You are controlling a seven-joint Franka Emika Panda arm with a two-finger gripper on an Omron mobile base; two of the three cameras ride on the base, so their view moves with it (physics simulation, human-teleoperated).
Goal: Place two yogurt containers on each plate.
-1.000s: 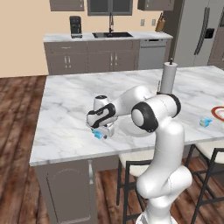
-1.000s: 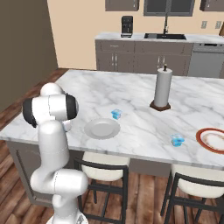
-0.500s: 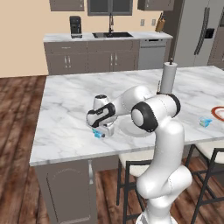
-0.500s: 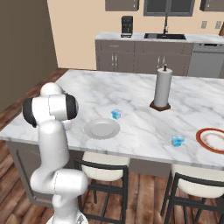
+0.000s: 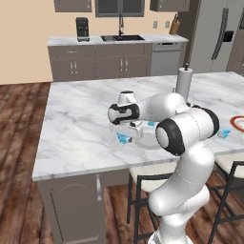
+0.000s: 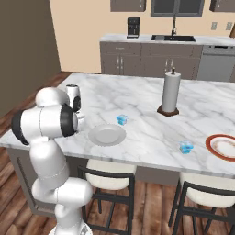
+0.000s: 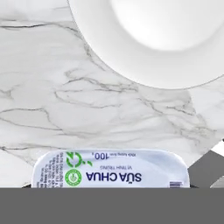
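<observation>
- Where the left base view shows the gripper (image 5: 125, 138) low over the marble counter (image 5: 76, 128) with a blue yogurt container (image 5: 124, 138) at its tips, the hand view puts that container (image 7: 110, 172) at 6 o'clock, its white lid printed with green and dark lettering; the jaws stand wide apart on either side of it.
- In the hand view the pale grey-white plate (image 7: 153, 39) sits at 1 o'clock from the container, close by but apart from it, on bare marble.
- The right base view shows that plate (image 6: 107, 135) whole, while in the left base view the arm covers most of it.
- Yogurt containers counted: three across the views. Besides the gripped one, a second (image 6: 121, 120) lies just beyond the pale plate, at its 1 o'clock, and a third (image 6: 186, 147) stands near the red-rimmed plate (image 6: 223, 147), at its 9 o'clock.
- Plates counted: two, neither with a container on it.
- One paper-towel holder (image 6: 169, 92) stands upright near the middle of the counter.
- The counter is a white, grey-veined island with dark-framed stools (image 6: 109, 174) tucked under its near edge, over a wood floor.
- Behind are grey cabinets (image 5: 102, 64), a sink (image 6: 172, 37), a coffee maker (image 6: 133, 26) and a steel fridge (image 5: 217, 35).
</observation>
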